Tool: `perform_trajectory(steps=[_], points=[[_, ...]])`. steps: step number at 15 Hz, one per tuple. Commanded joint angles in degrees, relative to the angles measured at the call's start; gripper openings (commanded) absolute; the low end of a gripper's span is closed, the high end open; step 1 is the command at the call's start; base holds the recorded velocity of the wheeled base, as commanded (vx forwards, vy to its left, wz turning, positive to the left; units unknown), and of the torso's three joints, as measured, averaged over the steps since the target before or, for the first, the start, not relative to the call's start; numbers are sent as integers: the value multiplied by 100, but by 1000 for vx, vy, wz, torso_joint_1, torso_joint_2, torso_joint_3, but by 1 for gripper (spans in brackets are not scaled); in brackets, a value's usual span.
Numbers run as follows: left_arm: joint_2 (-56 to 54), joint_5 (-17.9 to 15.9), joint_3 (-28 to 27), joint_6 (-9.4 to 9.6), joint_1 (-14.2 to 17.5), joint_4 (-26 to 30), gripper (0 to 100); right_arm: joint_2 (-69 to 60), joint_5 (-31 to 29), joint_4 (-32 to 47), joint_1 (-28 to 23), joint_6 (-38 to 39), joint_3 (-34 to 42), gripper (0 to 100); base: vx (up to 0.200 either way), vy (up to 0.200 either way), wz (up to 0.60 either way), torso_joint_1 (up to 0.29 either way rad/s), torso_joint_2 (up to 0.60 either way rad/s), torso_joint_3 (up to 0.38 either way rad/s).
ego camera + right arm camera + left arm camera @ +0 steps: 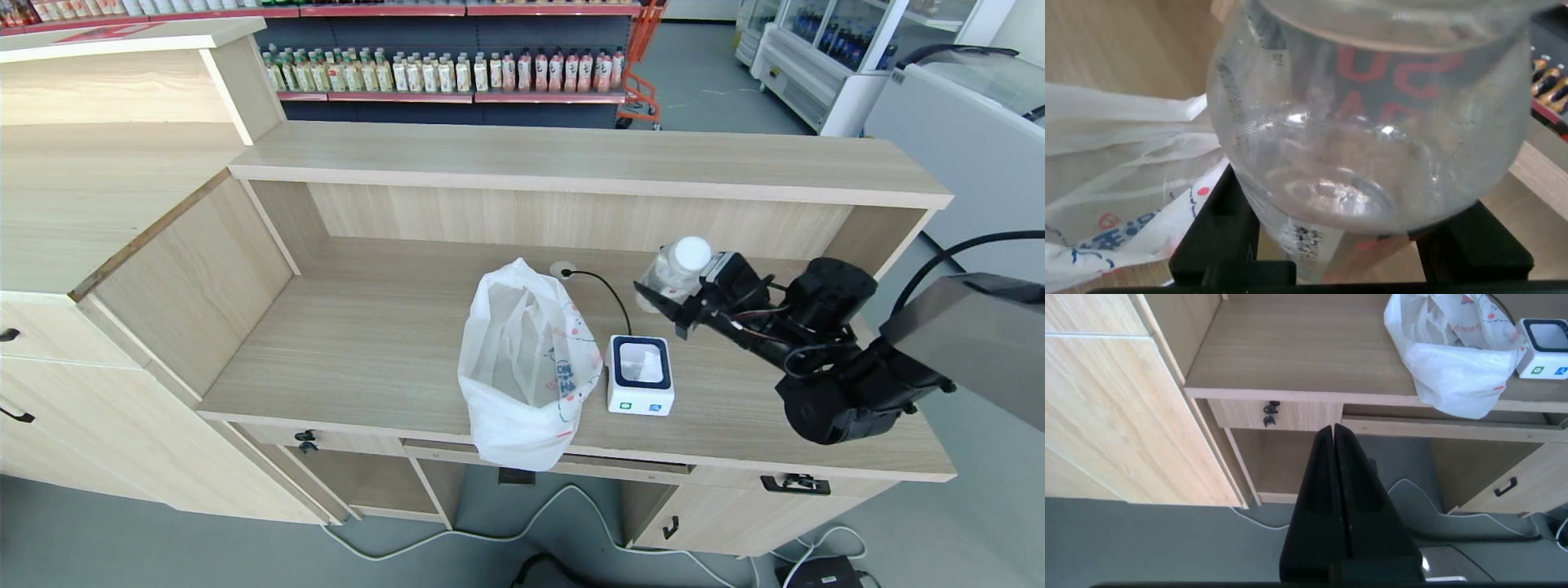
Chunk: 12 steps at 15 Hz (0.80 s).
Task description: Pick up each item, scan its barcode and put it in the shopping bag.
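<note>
Right gripper [674,296]: closed on the bottle [676,268], black fingers on either side of the clear body, firm grip as seen in the right wrist view.
Left gripper [1333,439]: fingers pressed together, nothing held, parked low in front of the counter [367,343] edge, at the counter's left end.
Bottle position: right of centre in the head view, near the back wall of the counter – cannot tell whether the base is clear of the surface.
Bottle axis: tilted, white cap toward upper right of the frame, base toward lower left.
Scanner [641,373]: below and slightly left of the bottle in the head view, window facing up, near but apart.
Shopping bag [522,359]: just left of the scanner and against it, mouth open upward.
Key relation: scanner between bottle and bag, so the path probably runs down-left in the frame, over the window, then on to the bag.
Nearer arm: right – already holding; left well apart.
Barcode: side not identifiable; likely needs a roll about the long axis.
</note>
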Motion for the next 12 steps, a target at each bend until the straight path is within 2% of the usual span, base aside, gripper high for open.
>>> perform_trajectory(steps=[1,4,7,10,12], points=[[1,1,1,0,1,0,0,-842,-619,46,87,615,55,0,0,0,0,0,0,0],[1,1,1,0,1,0,0,-1721,-1815,679,34,1625,846,0,0,0,0,0,0,0],[1,1,1,0,1,0,0,-2178,-2070,714,-150,1863,1883,0,0,0,0,0,0,0],[1,1,1,0,1,0,0,-2495,-2579,794,-142,2240,2358,0,0,0,0,0,0,0],[1,1,1,0,1,0,0,-2600,-2632,794,-142,2249,2613,0,0,0,0,0,0,0]])
